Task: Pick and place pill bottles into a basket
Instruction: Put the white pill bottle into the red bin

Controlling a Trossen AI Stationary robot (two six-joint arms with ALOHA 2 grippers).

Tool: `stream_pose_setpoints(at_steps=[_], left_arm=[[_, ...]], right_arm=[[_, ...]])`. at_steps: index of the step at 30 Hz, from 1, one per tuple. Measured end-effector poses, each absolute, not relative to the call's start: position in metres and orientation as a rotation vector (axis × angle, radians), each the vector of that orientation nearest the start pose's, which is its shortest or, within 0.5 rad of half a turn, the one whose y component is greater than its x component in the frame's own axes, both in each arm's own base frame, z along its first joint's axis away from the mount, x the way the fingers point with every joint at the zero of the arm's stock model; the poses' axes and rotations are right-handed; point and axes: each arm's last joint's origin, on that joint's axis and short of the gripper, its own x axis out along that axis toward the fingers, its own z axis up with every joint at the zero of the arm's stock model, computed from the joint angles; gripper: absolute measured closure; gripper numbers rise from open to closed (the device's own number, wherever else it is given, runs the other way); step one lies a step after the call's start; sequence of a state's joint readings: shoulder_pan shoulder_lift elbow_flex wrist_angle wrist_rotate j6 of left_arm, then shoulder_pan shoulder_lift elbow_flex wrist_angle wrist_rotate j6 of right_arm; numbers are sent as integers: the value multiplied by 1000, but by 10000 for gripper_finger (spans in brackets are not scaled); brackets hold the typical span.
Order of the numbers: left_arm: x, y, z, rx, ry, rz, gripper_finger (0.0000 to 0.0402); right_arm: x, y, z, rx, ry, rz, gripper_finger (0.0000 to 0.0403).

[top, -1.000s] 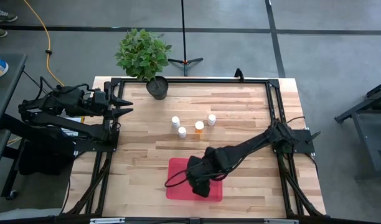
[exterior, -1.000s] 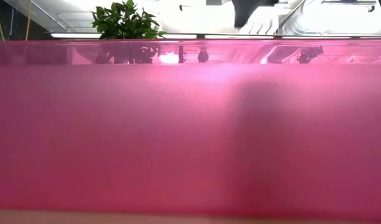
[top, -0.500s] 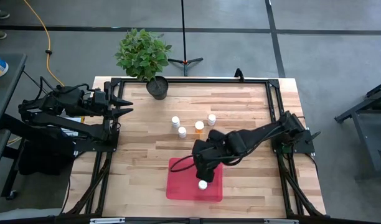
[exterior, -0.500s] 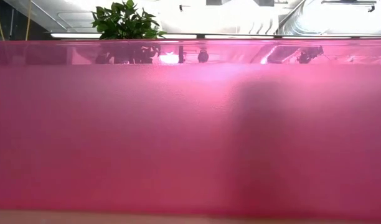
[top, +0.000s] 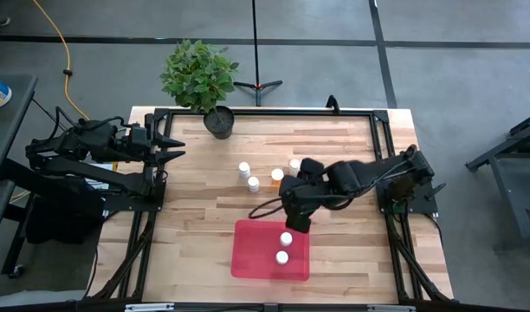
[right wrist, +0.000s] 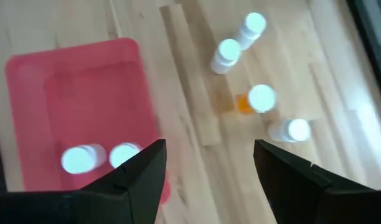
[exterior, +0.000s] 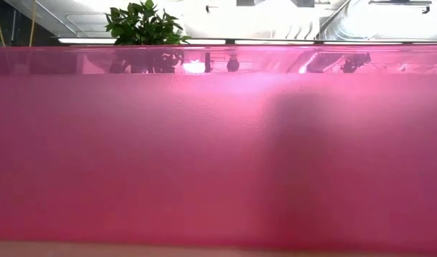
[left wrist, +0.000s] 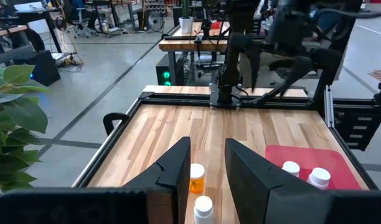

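The red tray (top: 252, 251) lies near the table's front edge, with two white-capped pill bottles (top: 286, 238) (top: 282, 257) standing in it. Several more bottles stand upright on the table beyond it: white ones (top: 244, 168) (top: 253, 184) (top: 294, 163) and an amber one (top: 277, 176). My right gripper (top: 296, 222) is open and empty above the tray's far right corner. Its wrist view (right wrist: 209, 158) shows the tray (right wrist: 84, 87) and the amber bottle (right wrist: 260, 99). My left gripper (top: 180, 147) is open and empty at the table's left edge.
A potted plant (top: 215, 117) stands at the table's far edge. A black frame (top: 378, 139) runs around the table. In the low view, the tray's red wall (exterior: 218, 157) fills nearly the whole picture. Bare wood lies right of the tray.
My right gripper has drawn back from low over the tray's right part toward the table's far edge and the standing bottles. The two white-capped bottles it covered now show standing in the tray.
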State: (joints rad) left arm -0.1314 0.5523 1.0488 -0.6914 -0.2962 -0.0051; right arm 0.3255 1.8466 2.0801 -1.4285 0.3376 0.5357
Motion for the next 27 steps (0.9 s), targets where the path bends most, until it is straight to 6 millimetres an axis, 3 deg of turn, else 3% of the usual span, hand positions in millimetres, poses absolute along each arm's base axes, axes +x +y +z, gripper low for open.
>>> stream_pose_setpoints(at_steps=[13, 21, 24, 27], left_arm=[[75, -1, 389, 36, 232, 166, 268], [75, -1, 389, 16, 231, 168, 268], [75, -1, 389, 16, 230, 169, 268], [75, -1, 389, 15, 228, 169, 268]], right_arm=[[298, 63, 427, 24, 973, -357, 171], [260, 41, 452, 2, 930, -429, 171], [245, 35, 449, 16, 895, -443, 171], [225, 29, 428, 62, 861, -442, 171]])
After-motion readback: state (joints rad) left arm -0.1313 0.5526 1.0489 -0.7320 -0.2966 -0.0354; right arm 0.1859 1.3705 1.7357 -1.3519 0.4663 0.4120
